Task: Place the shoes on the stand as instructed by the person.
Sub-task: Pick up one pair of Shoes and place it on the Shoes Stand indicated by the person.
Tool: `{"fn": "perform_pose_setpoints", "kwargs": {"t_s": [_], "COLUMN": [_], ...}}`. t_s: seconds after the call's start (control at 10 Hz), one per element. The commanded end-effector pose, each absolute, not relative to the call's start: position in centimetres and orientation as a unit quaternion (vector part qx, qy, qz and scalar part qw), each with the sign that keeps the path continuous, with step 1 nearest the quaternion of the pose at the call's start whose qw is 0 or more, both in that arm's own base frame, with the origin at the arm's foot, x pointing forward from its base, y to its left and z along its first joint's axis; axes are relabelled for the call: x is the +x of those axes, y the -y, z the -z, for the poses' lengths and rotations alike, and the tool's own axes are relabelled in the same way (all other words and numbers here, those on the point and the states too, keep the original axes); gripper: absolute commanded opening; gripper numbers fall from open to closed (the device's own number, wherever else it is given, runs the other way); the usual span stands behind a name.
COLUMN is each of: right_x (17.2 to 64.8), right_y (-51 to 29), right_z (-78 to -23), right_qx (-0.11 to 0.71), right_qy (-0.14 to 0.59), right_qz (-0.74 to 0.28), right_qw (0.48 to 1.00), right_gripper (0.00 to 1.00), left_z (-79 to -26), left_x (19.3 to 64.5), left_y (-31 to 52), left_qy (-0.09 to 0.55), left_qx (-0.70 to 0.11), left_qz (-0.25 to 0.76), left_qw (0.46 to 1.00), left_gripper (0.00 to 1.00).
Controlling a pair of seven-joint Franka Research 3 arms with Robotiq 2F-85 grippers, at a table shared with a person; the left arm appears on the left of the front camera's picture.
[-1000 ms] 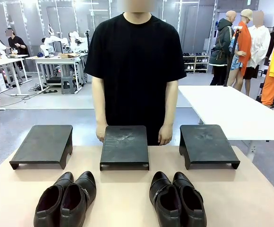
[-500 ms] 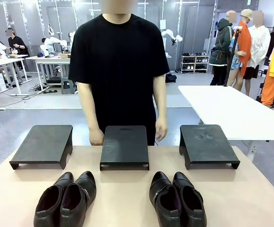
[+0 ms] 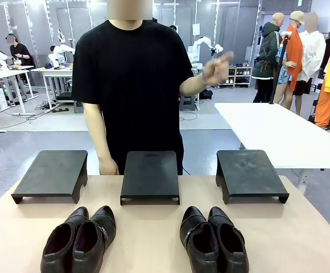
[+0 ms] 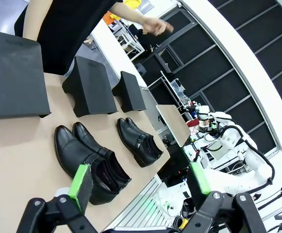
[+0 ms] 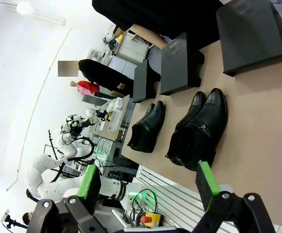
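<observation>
Front view: left pair of shoes (image 3: 79,242) and right pair of shoes (image 3: 213,239) on the tan table (image 3: 148,227), near edge, well apart, toes toward three black stands: left stand (image 3: 52,173), middle stand (image 3: 149,173), right stand (image 3: 249,173). Behind the middle stand, the person (image 3: 132,85), one hand (image 3: 216,67) raised and blurred, other hand (image 3: 108,166) low. Wrist views: left gripper (image 4: 140,178) and right gripper (image 5: 147,180) spread wide, holding nothing, clear of the shoes.

Glossy grey floor (image 3: 17,148); white table (image 3: 279,133) at right; shelves (image 3: 236,77) behind.
</observation>
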State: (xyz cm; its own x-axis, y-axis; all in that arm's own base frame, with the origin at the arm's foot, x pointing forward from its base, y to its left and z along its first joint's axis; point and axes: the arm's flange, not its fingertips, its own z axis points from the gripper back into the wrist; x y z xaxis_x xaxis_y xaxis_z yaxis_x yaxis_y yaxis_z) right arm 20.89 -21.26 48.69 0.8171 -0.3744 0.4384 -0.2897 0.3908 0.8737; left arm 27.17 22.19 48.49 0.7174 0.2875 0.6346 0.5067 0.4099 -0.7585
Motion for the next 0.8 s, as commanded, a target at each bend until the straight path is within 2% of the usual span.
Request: {"fn": "perform_pose_setpoints", "kwargs": {"t_s": [0.0,0.5,0.7], "right_x": [20.9,20.9,23.3], "right_y": [21.4,21.3,17.7], "right_z": [-48.8,-48.7,-51.8], "right_qx": [0.552,0.551,0.514], "right_qy": [0.310,0.302,0.246], "right_qz": [0.018,0.027,0.007], "right_qw": [0.774,0.778,0.822], "right_gripper": [1.00,1.00,1.00], "left_z": [-48.5,-48.5,-48.5], "left_x": [27.3,27.3,27.3], "left_y": [-22.4,-22.4,-22.4], "left_qy": [0.373,0.373,0.373], "left_qx": [-0.541,-0.541,-0.541], "left_qz": [0.082,0.082,0.082], "left_qw": [0.750,0.750,0.750], "left_gripper": [1.00,1.00,1.00]}}
